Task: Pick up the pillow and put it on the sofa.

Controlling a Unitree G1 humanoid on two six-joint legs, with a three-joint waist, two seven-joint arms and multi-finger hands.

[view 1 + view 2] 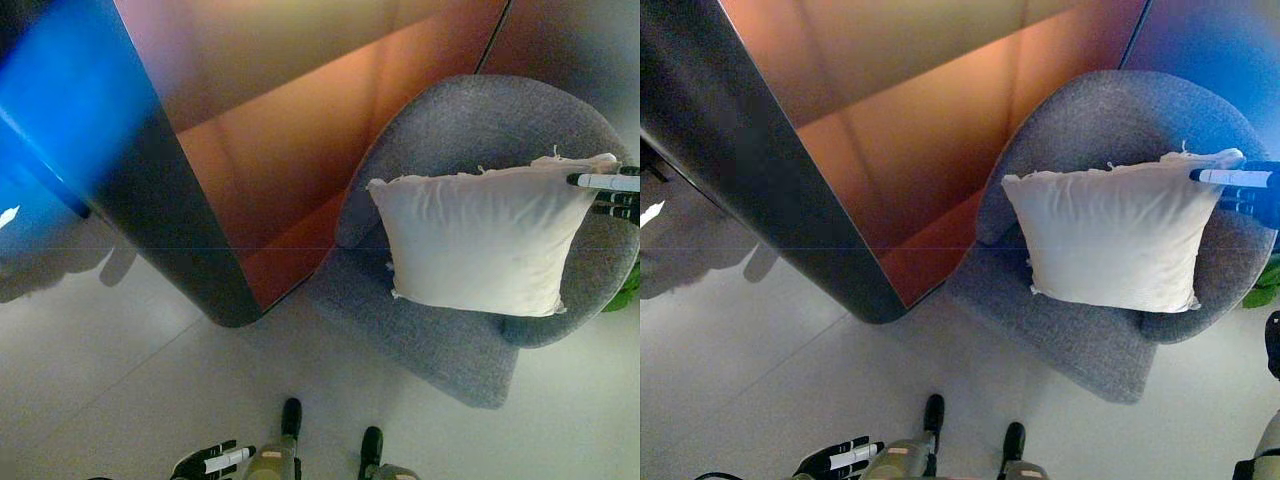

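A white square pillow (485,240) stands tilted on the seat of the grey round sofa chair (470,120), leaning back toward the backrest. My right hand (612,192) reaches in from the right edge with open fingers at the pillow's upper right corner, which is drawn out to a point toward the hand. One white-covered finger lies across the corner, with dark fingers just below it. My left hand (210,462) hangs low at the bottom edge, far from the pillow, with relaxed fingers holding nothing.
A large orange-brown panel with a dark rounded frame (190,230) stands to the left of the sofa chair. Something green (628,290) shows at the right edge beside the chair. Pale floor (120,370) spreads in front.
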